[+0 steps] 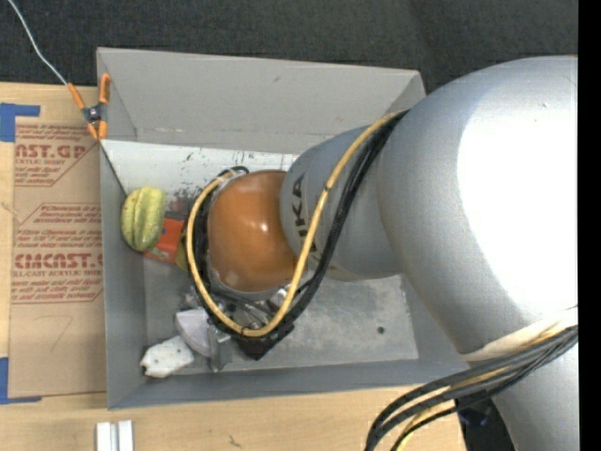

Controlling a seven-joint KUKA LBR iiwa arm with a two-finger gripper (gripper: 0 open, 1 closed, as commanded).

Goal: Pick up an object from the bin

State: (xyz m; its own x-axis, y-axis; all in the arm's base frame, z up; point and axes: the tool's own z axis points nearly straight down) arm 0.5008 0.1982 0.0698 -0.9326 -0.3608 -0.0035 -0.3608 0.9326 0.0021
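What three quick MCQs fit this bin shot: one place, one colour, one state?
1. Where does the yellow-green ribbed squash-shaped toy lie?
A. in the far right corner
B. by the left wall of the grey metal bin
C. on the cardboard outside

2. What colour is the speckled lump in the bin's lower-left corner?
A. blue
B. black
C. white

3. How does the arm's orange-covered wrist stand?
A. down inside the bin
B. parked outside it
C. resting on the rim

1 B: it lies close to the left wall.
2 C: it is white with dark flecks.
3 A: the wrist sits within the walls, over the floor.
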